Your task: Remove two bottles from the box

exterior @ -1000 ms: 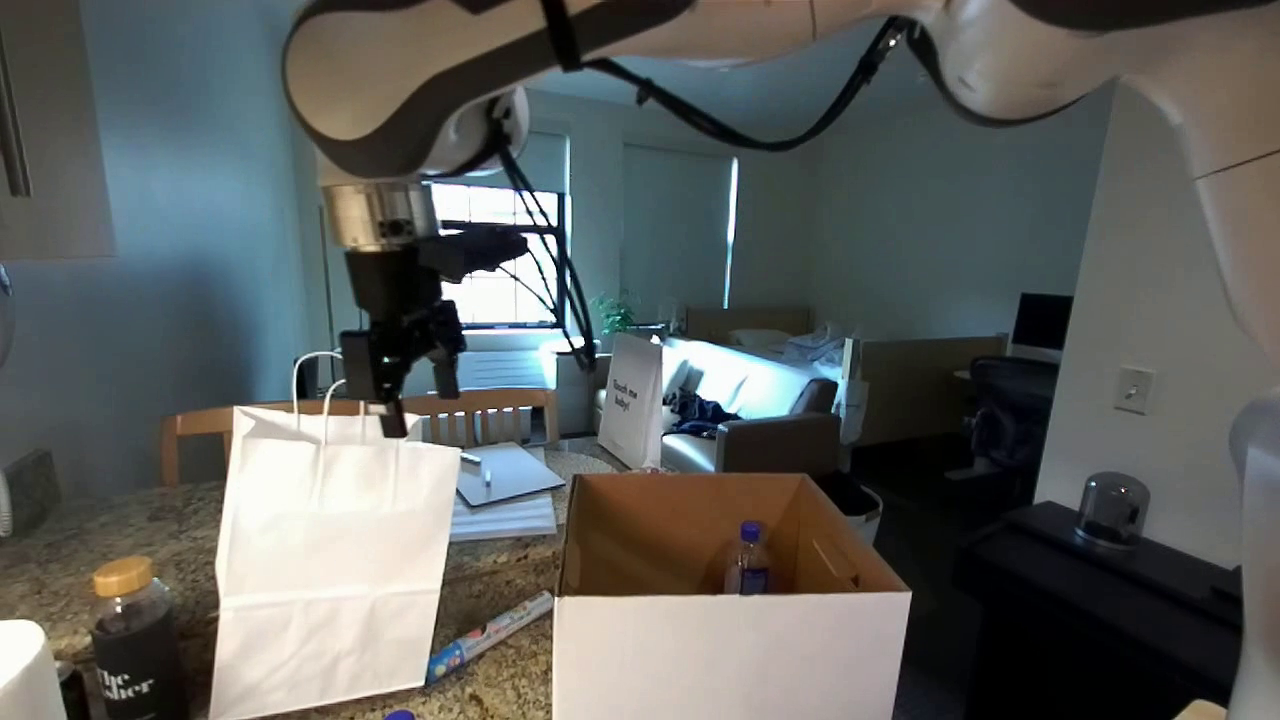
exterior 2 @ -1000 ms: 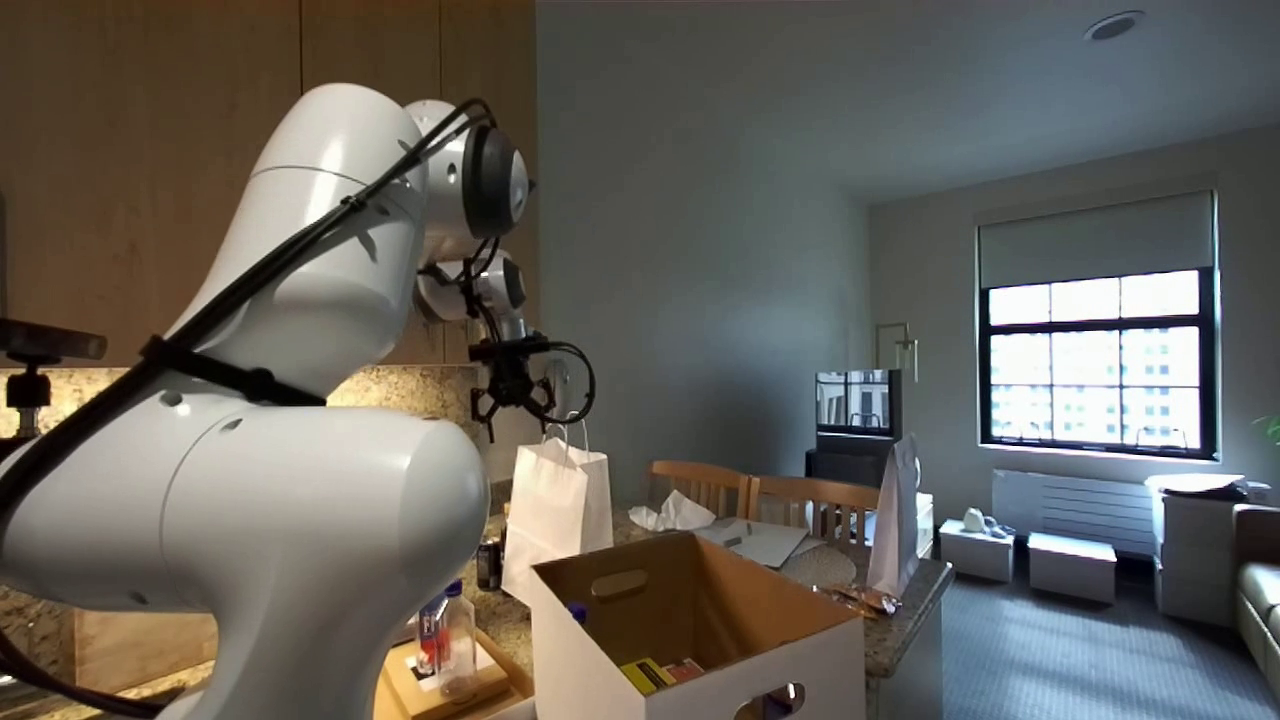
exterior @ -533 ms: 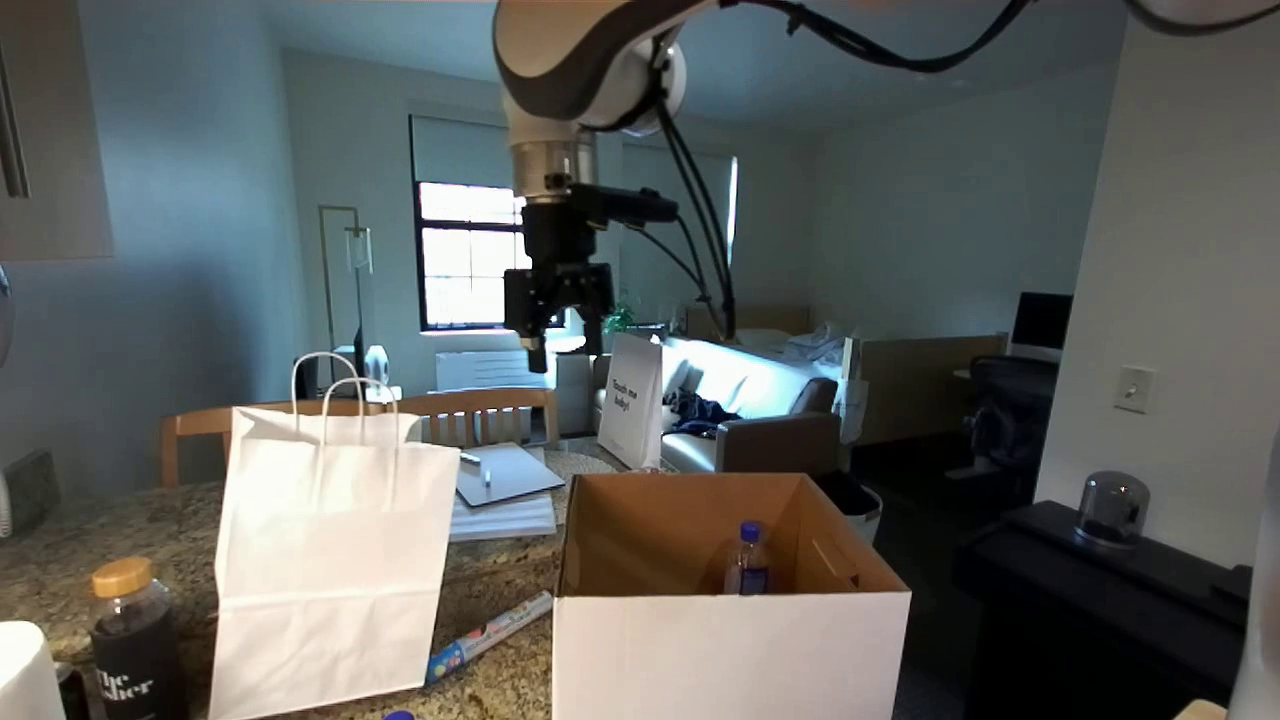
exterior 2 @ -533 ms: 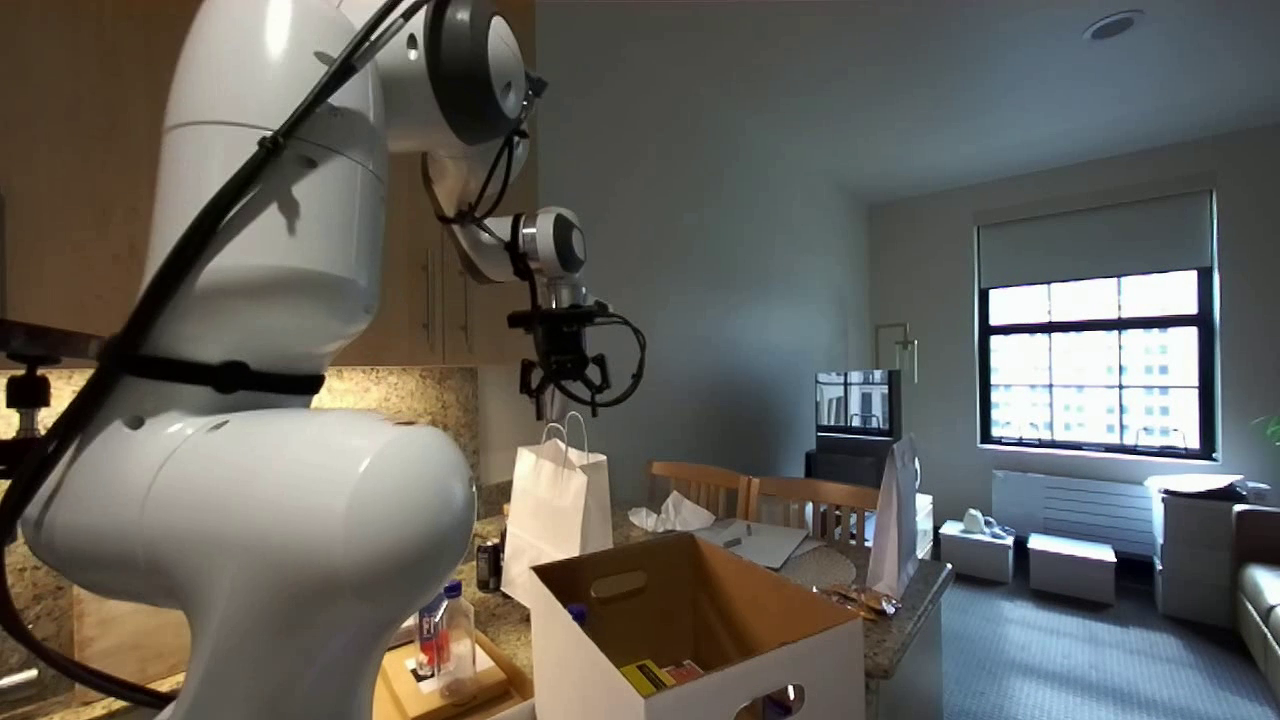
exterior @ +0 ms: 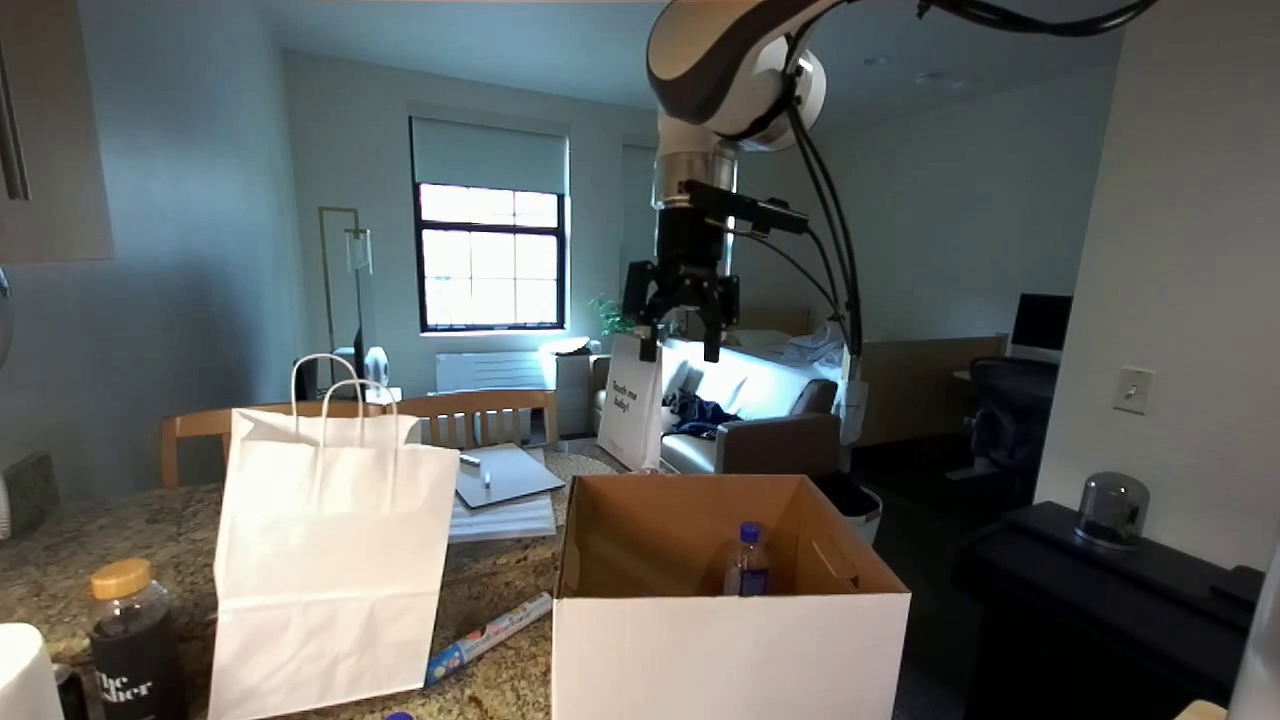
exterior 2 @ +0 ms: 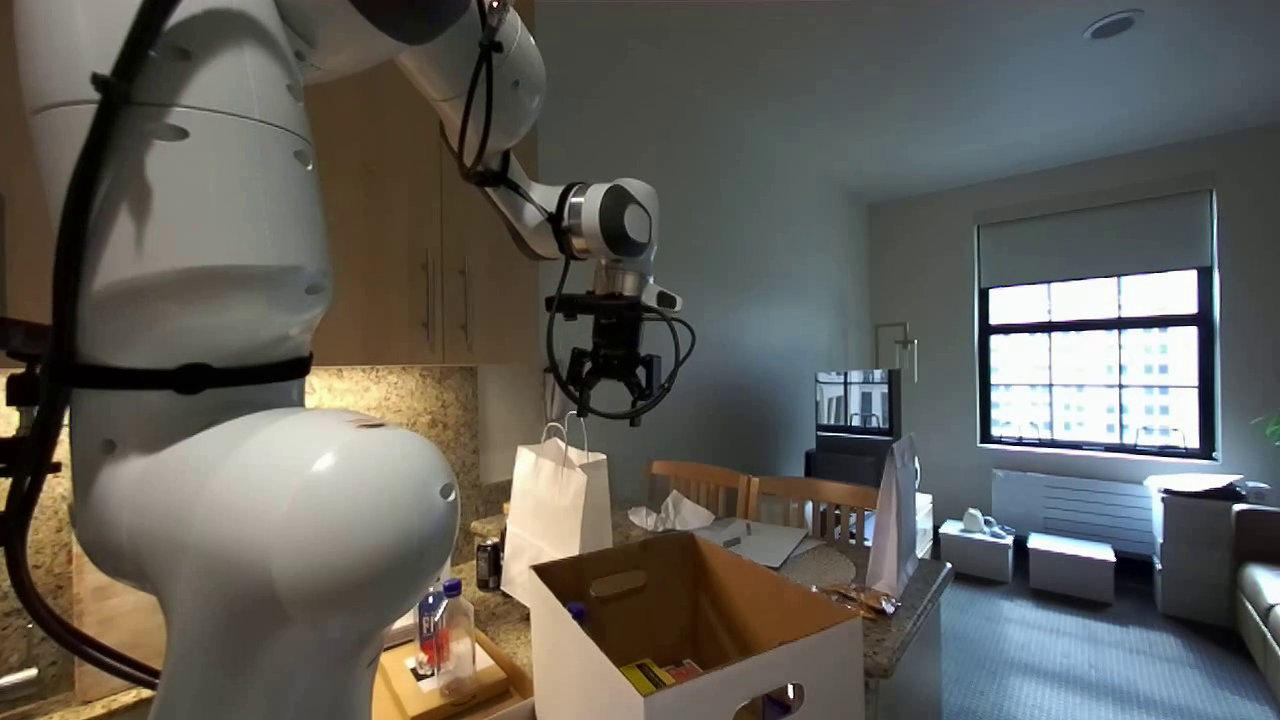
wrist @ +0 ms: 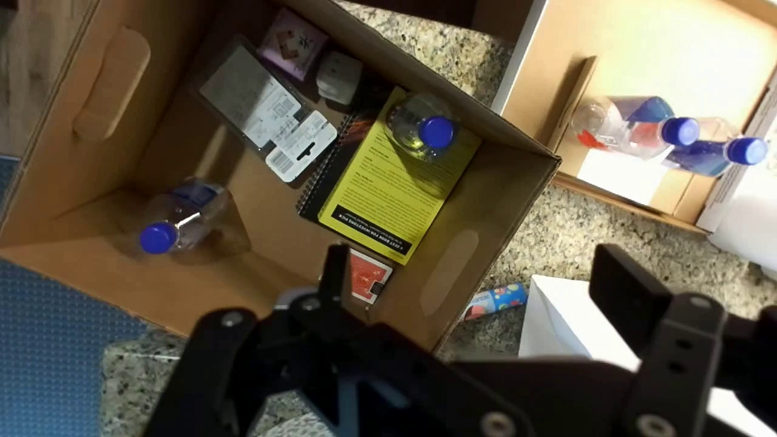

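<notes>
Inside the box [exterior: 730, 655] | two bottles [wrist: 189, 215] | pincer [exterior: 680, 350] higher, jaws apart

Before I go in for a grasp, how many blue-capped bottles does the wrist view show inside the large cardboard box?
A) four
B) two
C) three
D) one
B: inside the cardboard box, one clear bottle shows against the yellow book, and another clear bottle near a corner.

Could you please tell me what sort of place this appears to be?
It is probably a home, perhaps an apartment with its kitchen open to the living area: there is a speckled counter, wooden cabinets on the wall, and a sofa farther back in the same room.
</notes>
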